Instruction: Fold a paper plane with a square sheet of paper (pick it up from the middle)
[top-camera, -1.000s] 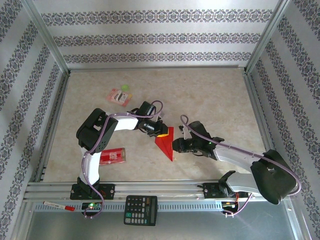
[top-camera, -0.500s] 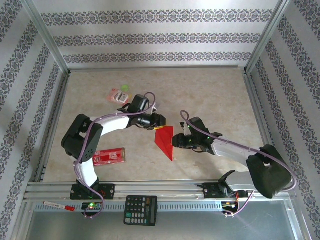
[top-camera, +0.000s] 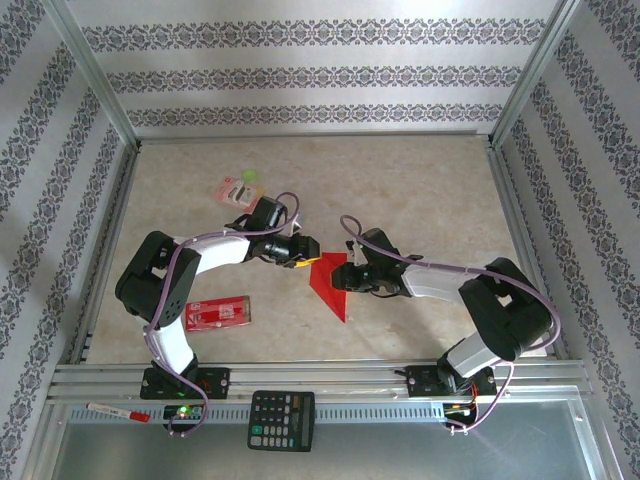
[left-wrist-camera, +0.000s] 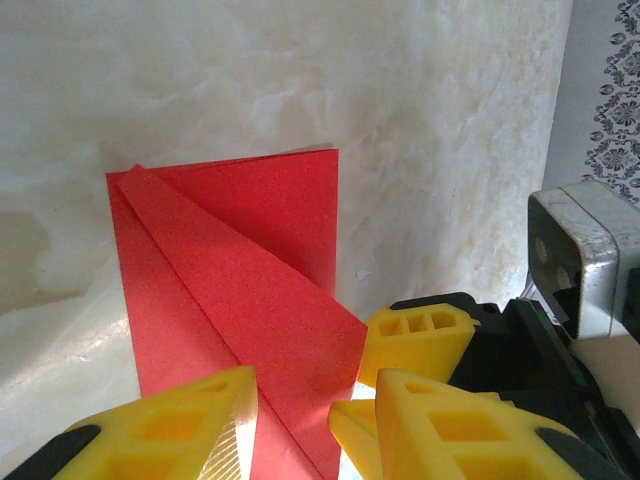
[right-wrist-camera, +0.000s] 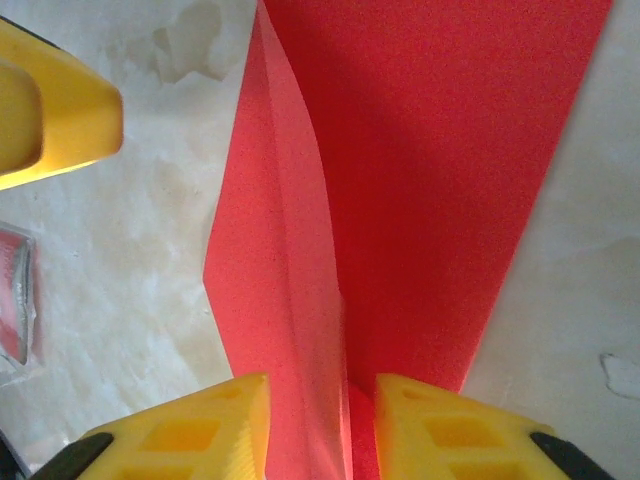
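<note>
Paper (top-camera: 326, 284), plain and bright red, is lying on the table (top-camera: 430, 190) right between the two pincers. It is partly folded and is narrowing to a point at the end nearer the arm bases.

The left pincer (top-camera: 303, 252) is reaching down at one corner of the paper. Its yellow fingers (left-wrist-camera: 180, 425) are standing apart. The paper is running into the gap between them and spreading out in front of them. A long slanting flap is lying across the paper just ahead of this pincer.

The right pincer (top-camera: 345, 278) is coming at the paper from the other side. Its fingers (right-wrist-camera: 455, 430) are standing apart too. The paper is passing through the gap between them, and a thin raised fold is running straight out ahead from that gap. I cannot tell whether the fingers are pressing on the paper.

The two pincers are sitting very close together. In the left wrist view, a yellow finger of the right pincer is poking in just beside the left pincer's own right finger.

A red packet (top-camera: 221, 312) with white print is lying well behind the left pincer, out to its left. A pink packet (top-camera: 238, 190) is lying beyond the left pincer. A black calculator (top-camera: 281, 420) is lying well behind both pincers
</note>
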